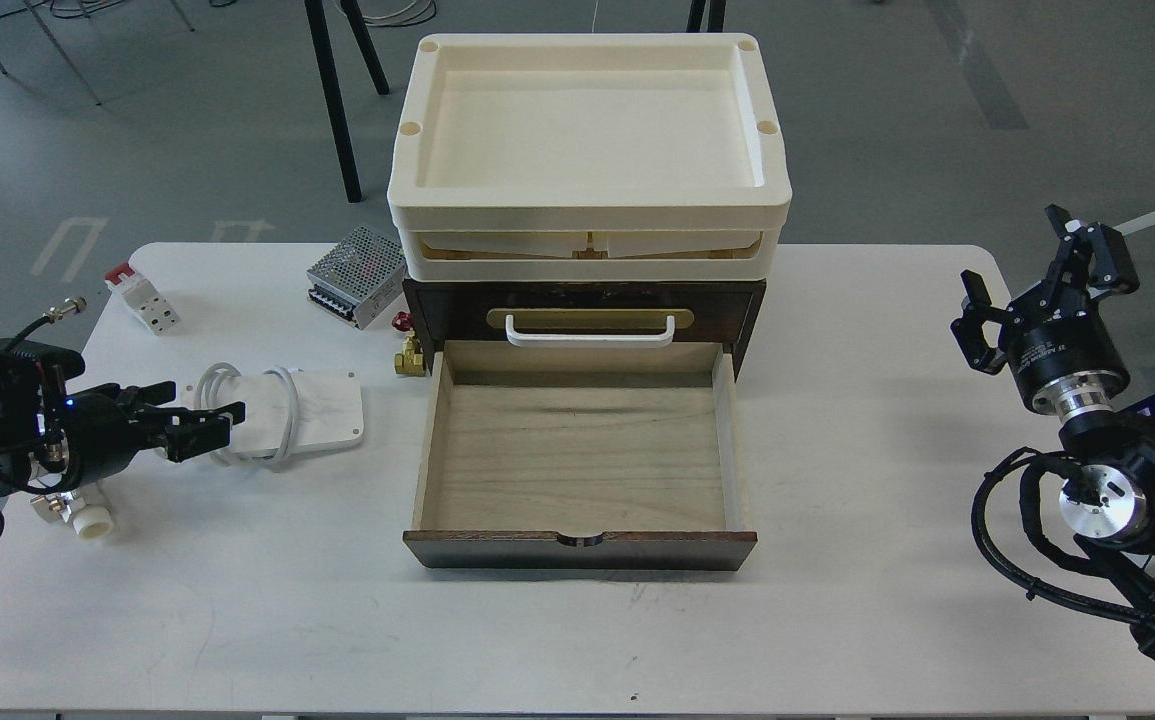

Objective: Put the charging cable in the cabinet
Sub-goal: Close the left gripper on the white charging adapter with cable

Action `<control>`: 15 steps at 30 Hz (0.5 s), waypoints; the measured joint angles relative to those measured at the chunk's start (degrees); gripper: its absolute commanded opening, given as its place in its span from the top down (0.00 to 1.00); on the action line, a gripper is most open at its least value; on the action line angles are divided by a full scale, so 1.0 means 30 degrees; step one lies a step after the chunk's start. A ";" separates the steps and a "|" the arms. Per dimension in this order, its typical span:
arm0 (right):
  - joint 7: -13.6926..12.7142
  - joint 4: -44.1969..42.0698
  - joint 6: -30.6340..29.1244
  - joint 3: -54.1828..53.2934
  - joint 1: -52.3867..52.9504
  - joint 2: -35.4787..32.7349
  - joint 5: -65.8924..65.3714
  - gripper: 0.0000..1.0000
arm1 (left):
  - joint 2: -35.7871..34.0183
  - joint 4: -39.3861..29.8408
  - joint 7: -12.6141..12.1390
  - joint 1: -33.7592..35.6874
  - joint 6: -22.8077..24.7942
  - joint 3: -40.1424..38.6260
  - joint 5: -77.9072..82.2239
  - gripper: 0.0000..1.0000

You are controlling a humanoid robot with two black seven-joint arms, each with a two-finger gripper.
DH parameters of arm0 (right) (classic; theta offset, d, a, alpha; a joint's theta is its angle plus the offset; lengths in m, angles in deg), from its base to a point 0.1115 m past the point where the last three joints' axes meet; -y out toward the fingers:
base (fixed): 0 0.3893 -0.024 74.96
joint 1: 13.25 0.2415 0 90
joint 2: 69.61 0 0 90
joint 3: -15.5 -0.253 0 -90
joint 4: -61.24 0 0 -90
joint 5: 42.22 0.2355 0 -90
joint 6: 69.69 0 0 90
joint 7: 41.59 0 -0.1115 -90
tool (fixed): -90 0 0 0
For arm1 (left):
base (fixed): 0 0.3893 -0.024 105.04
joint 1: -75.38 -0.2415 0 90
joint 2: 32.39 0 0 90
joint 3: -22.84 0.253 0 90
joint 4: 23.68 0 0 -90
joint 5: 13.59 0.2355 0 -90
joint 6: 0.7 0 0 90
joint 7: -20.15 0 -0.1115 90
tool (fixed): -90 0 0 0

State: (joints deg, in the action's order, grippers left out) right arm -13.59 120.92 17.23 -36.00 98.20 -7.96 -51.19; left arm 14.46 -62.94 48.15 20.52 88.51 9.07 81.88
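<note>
The charging cable (pixel 282 410), white loops around a flat white marbled card, lies on the table left of the cabinet. My left gripper (pixel 195 420) reaches in from the left, low over the card's left end and hiding it. Its fingers stand apart; I cannot tell whether they touch the cable. The cabinet (pixel 582 300) is dark brown with a brass plate, a white handle and a cream tray top (pixel 587 210). Its light-wood drawer (pixel 577 450) is pulled out and holds nothing. My right gripper (pixel 1032 275) is open and empty at the table's right edge.
A perforated metal power-supply box (pixel 357 275) and a brass valve with a red handle (pixel 407 350) sit near the cabinet's left side. A red-and-white block (pixel 142 298) is at the back left. A silver valve (pixel 82 515) lies partly under my left arm.
</note>
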 measured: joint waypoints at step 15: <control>0.0000 0.0000 0.0000 0.0000 0.0000 -0.0011 -0.0004 0.01 | 0.0595 0.1085 -0.0002 -0.0277 -0.0441 0.0595 -0.1273 0.89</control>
State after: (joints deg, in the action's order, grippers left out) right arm -13.59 120.92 17.23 -36.00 98.20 -7.99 -51.20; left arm 16.24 -59.69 48.14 19.69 87.19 10.86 78.06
